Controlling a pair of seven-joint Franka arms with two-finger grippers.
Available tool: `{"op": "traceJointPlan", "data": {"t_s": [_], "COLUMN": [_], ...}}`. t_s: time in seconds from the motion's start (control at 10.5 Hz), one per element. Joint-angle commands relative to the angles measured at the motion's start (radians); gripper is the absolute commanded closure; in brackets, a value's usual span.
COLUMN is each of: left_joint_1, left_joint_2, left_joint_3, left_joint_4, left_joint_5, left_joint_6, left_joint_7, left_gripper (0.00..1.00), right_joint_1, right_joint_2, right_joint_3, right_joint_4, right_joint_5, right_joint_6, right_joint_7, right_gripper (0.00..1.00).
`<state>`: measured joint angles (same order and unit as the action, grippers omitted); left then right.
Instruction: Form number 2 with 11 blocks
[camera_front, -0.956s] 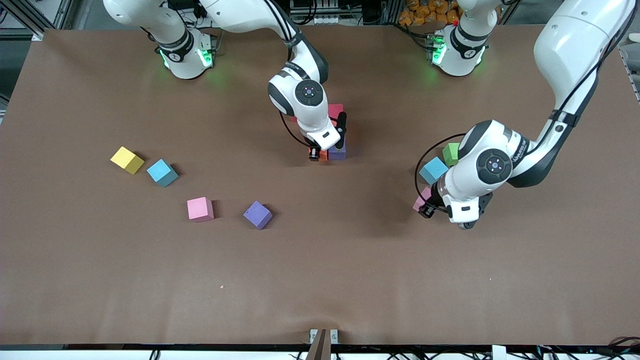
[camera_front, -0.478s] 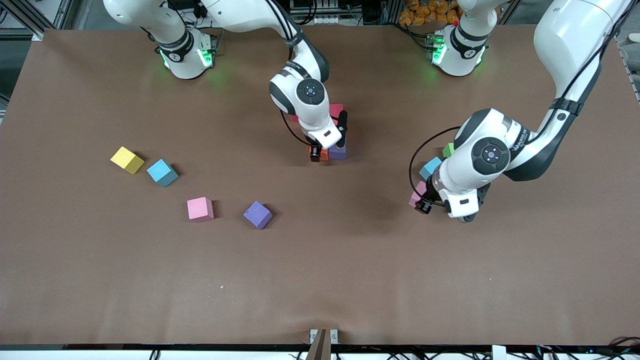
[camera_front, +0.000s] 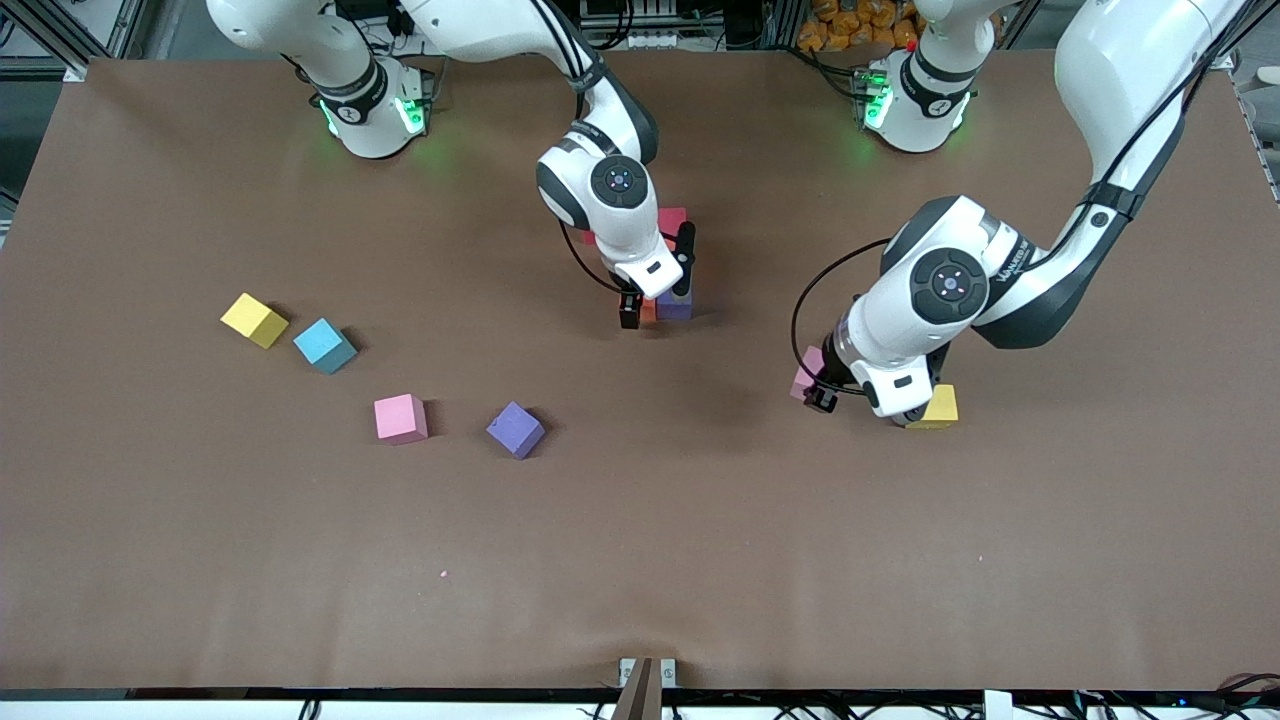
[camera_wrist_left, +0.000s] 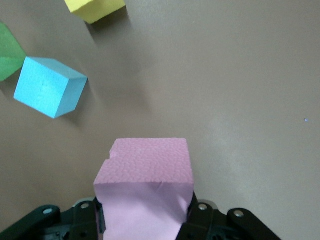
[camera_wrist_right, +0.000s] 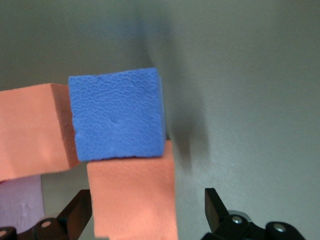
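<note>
My left gripper (camera_front: 815, 386) is shut on a pink block (camera_front: 805, 372), held above the table toward the left arm's end; the left wrist view shows the block (camera_wrist_left: 145, 185) between the jaws. My right gripper (camera_front: 652, 300) is open and low over a cluster at the table's middle: a purple block (camera_front: 676, 306), an orange block (camera_front: 647, 312) and a red block (camera_front: 672, 220). In the right wrist view an orange block (camera_wrist_right: 132, 200) lies between the spread fingers (camera_wrist_right: 215, 205), touching the purple block (camera_wrist_right: 117, 115) and beside a second orange block (camera_wrist_right: 32, 130).
A yellow block (camera_front: 253, 320), light blue block (camera_front: 323, 345), pink block (camera_front: 400, 418) and purple block (camera_front: 515, 430) lie loose toward the right arm's end. Another yellow block (camera_front: 940, 408) lies by the left arm. The left wrist view shows a light blue cube (camera_wrist_left: 47, 87) and a green cube (camera_wrist_left: 7, 57).
My left gripper has moved toward the table's middle with the pink block, uncovering a yellow block and now hiding the light blue and green cubes. The right gripper has hardly moved.
</note>
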<state>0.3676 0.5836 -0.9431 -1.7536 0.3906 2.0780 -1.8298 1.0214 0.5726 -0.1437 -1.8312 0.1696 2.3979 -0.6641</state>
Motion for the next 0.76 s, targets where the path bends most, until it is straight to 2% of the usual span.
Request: {"op": "traceJointPlan", "data": {"t_s": [0.0,0.29,0.67], "left_joint_1": [0.001,-0.013,-0.103], "left_joint_2": [-0.014,-0.008,0.001], "left_joint_3": [-0.016,-0.049,-0.051], "left_joint_4": [0.012,0.017,0.019], "left_joint_5": [-0.045,-0.058,-0.058], "left_joint_6": [-0.021,-0.019,-0.009], "left_joint_7": [-0.029,-0.123,-0.271], "left_gripper": [0.67,0.67,0.68], "right_joint_1": [-0.026,-0.088,-0.265], "right_joint_2": [-0.068,-0.099,-0.085], "right_joint_3": [0.003,0.004,0.004], "right_joint_4": [-0.011,-0.007,0.030], "right_joint_5": [-0.012,-0.010,-0.007], "right_joint_6": [-0.074,-0.097,-0.095], "right_joint_7": [-0.003,0.000,0.011], "right_gripper": [0.00,0.00,0.00]}}
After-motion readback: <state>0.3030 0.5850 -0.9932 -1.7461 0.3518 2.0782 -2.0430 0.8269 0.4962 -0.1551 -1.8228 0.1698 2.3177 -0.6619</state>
